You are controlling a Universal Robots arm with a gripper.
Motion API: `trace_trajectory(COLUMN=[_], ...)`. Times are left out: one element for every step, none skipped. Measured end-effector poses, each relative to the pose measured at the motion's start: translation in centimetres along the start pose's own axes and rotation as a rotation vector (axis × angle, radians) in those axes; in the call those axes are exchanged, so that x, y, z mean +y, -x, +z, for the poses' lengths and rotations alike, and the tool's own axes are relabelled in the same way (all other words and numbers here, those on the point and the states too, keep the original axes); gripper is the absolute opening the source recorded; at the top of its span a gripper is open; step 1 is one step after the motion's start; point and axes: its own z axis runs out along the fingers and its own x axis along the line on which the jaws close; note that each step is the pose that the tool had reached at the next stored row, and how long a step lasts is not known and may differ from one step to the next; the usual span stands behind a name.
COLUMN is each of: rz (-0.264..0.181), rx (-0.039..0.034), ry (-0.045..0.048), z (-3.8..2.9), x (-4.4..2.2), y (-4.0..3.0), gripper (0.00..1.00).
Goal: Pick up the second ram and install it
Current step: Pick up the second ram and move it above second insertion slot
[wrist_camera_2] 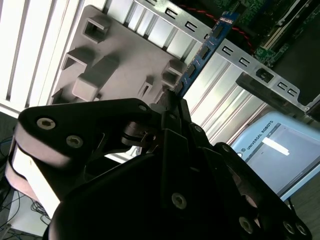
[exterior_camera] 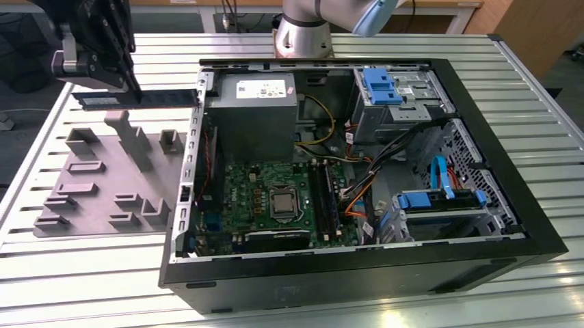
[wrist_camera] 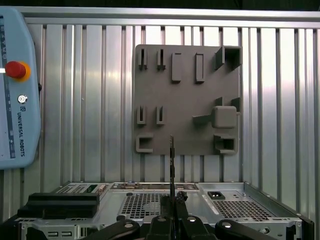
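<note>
Evidently we are mid-carry: our gripper (exterior_camera: pixel 130 91) pinches the second ram (exterior_camera: pixel 164 97) between its fingers, the stick reaching past the fingertips toward the computer case (exterior_camera: pixel 365 273) with the grey fixture plate (exterior_camera: pixel 100 171) below them, and seating it, we judge, calls for aligning it with a motherboard slot (exterior_camera: pixel 321 195).

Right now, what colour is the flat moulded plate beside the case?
The moulded plate is plain grey; first wrist view.

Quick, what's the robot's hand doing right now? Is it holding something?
The gripper: closed, its fingers holding the second ram by its top edge.
</note>
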Motion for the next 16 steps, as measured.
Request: trace_trajectory(rz=[0.000, 0.000, 0.000, 0.000, 0.000, 0.000, 0.000, 0.000, 0.000, 0.000, 0.000, 0.000, 0.000, 0.000, 0.000, 0.000], rx=[0.0000, -0.0001, 0.0000, 0.0000, 0.0000, 0.0000, 0.0000, -0.0001, 0.0000, 0.0000, 0.0000, 0.0000, 0.0000, 0.0000, 0.0000, 0.0000], ry=[0.0000, -0.0001, 0.0000, -0.0001, 0.0000, 0.0000, 0.0000, -0.0001, 0.0000, 0.0000, 0.0000, 0.0000, 0.0000, 0.0000, 0.0000, 0.0000], z=[0.00, 0.00, 0.00, 0.00, 0.00, 0.00, 0.00, 0.00, 0.00, 0.00, 0.00, -0.01, -0.01, -0.01, -0.01, -0.01], x=[-0.08, -0.17, -0.25, -0.33, -0.41, -0.49, -0.56, -0.63, -0.70, -0.77, -0.84, -0.90, -0.97, -1.03, -1.10, -1.18], y=[0.00, 0.00, 0.00, 0.00, 0.01, 0.01, 0.01, 0.01, 0.01, 0.01, 0.01, 0.01, 0.01, 0.01, 0.01, 0.01], gripper=[0.14, 0.14, 0.14, 0.14, 0.14, 0.14, 0.14, 0.14, 0.14, 0.14, 0.14, 0.14, 0.14, 0.14, 0.14, 0.14])
